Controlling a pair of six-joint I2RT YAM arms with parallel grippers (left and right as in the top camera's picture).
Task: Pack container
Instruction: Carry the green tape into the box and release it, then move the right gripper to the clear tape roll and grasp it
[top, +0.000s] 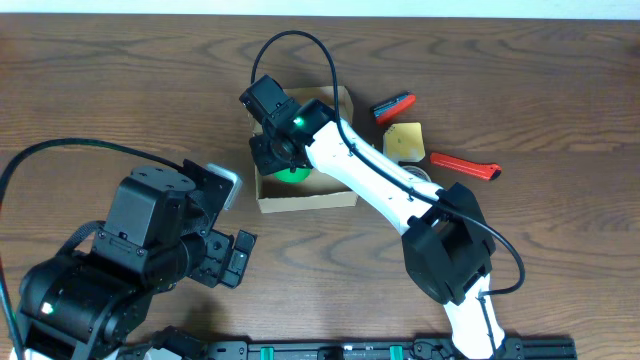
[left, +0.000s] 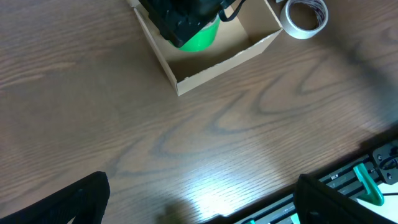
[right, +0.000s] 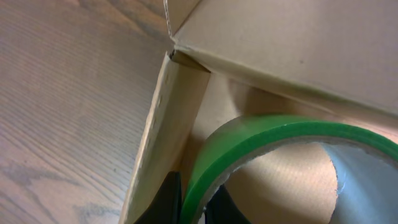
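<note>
The container, a tan cardboard box (top: 305, 201), stands open at the table's middle. My right gripper (top: 285, 160) reaches down into its left part and is shut on the wall of a green tape roll (top: 294, 173). In the right wrist view the two black fingers (right: 194, 186) pinch the green roll (right: 280, 134) close to the box's inner left wall (right: 168, 112). The left wrist view shows the box (left: 217, 65) with the green roll (left: 200, 38) under the black gripper. My left gripper (top: 235, 255) is open and empty at the front left (left: 199, 199).
A whitish tape roll (left: 305, 17) lies just right of the box. A yellow pad (top: 403, 142) and one red-handled tool lie behind that roll, and another red-handled tool lies further right. A black rail with green parts (left: 367, 177) runs along the table's front edge.
</note>
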